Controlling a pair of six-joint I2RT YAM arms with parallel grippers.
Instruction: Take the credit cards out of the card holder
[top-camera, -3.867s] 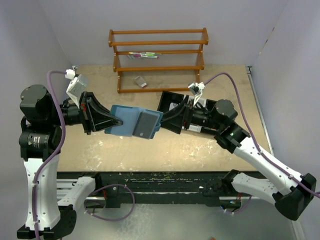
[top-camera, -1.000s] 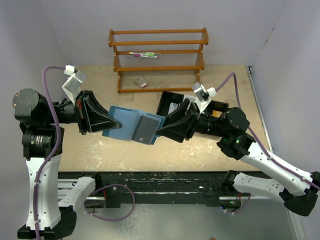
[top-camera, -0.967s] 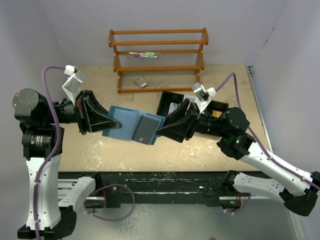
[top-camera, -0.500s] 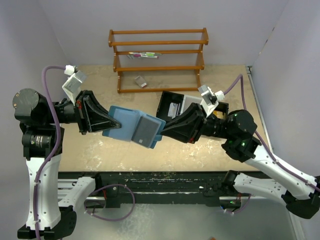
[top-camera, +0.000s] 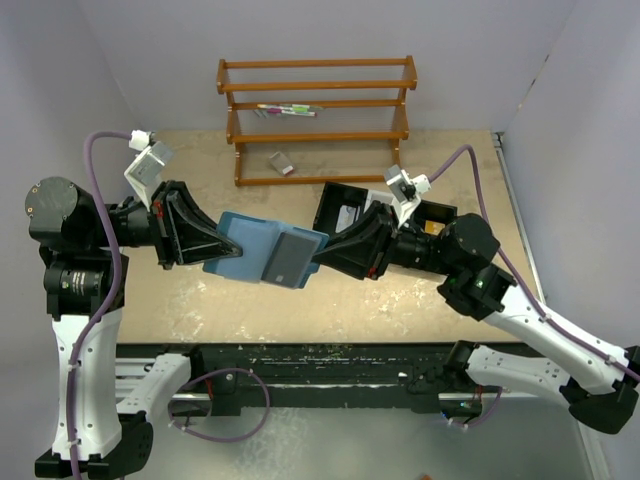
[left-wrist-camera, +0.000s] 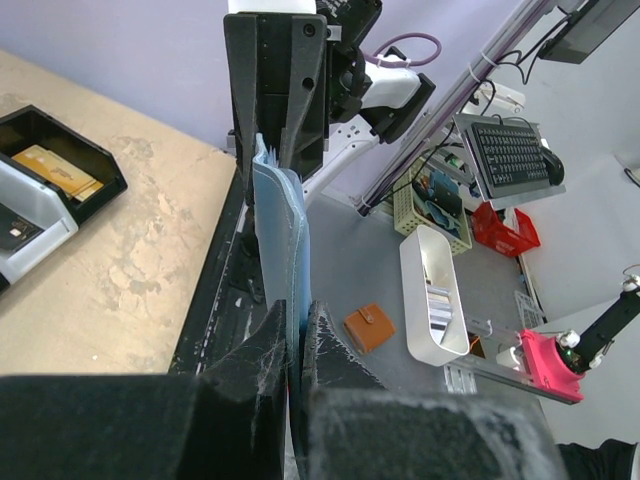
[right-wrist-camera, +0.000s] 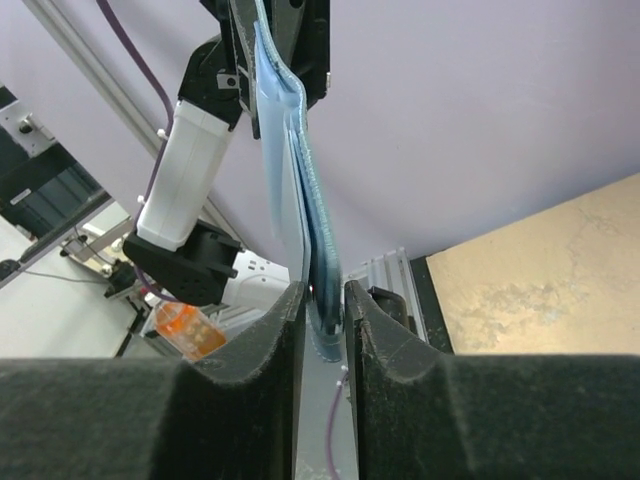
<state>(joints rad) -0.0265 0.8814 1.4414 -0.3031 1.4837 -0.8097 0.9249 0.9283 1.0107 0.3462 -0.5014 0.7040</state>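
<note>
The teal-blue soft folding card holder (top-camera: 243, 250) is held above the worktop (top-camera: 400, 300), clamped at one edge by the left hand (left-wrist-camera: 297, 335), with the right hand's fingers slightly open around the opposite edge. The rightward pull seen half a second ago has been reversed, so the dark grey flat plastic card (top-camera: 289, 258) is judged not yet extracted.

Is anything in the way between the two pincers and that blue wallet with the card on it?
Nothing visible. The left pincer clamps one end of the blue wallet, which is up in the air, and the right pincer has a finger on each side of the opposite edge, beside the grey card.
</note>
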